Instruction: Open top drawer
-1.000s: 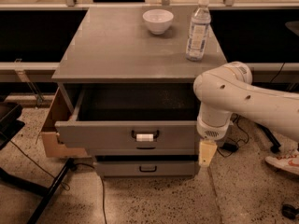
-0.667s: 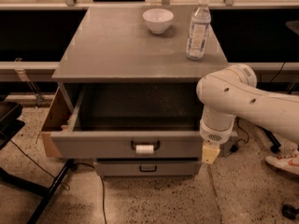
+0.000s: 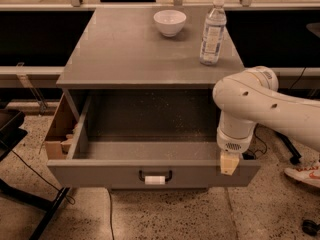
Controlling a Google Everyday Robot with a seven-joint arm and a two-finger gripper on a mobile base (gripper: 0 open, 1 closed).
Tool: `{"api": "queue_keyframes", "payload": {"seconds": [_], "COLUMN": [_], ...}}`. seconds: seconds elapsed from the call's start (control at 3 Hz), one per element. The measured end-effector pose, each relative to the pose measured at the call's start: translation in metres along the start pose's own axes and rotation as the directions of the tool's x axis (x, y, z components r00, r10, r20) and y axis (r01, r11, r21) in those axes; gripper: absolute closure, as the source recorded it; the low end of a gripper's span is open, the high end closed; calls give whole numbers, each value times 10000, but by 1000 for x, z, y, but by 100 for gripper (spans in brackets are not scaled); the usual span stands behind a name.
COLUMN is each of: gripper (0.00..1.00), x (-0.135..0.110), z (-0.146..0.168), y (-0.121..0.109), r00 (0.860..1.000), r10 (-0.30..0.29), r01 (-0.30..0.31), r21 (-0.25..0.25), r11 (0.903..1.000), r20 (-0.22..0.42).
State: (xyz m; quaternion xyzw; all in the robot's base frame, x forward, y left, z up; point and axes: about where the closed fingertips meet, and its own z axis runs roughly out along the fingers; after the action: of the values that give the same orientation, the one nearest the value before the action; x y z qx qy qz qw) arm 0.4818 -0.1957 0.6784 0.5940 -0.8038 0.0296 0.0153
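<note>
The top drawer [image 3: 100,174] of the grey cabinet stands pulled far out toward me. Its speckled grey inside [image 3: 150,119] shows and holds nothing. Its black handle [image 3: 155,174] with a small white tag [image 3: 154,180] sits at the middle of the front panel. My gripper [image 3: 229,163] hangs from the white arm [image 3: 260,104] at the right end of the drawer's front edge, its tan tip over the panel's top rim. The shallower drawer is hidden under the open one.
A white bowl [image 3: 169,22] stands toward the back of the cabinet top [image 3: 125,54], a clear water bottle nearer the front at the right. A cardboard box [image 3: 56,134] sits left of the cabinet. A black stand [image 3: 12,129] is at far left, a shoe [image 3: 304,174] and cables at right.
The top drawer has slid much farther out toward me, and now covers the lower drawer. My gripper has barely moved.
</note>
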Motion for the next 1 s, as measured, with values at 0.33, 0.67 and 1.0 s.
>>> {"api": "queue_keyframes", "payload": {"seconds": [0.33,0.67,1.0], "gripper": [47,23,0], "x": [0,0,0], "z": [0,0,0], "y": [0,0,0], "r00": [10000,10000,10000], "r10": [0,0,0], "r01": [0,0,0], "r21": [0,0,-1], "r11": [10000,10000,10000], "r20": [0,0,-1]}}
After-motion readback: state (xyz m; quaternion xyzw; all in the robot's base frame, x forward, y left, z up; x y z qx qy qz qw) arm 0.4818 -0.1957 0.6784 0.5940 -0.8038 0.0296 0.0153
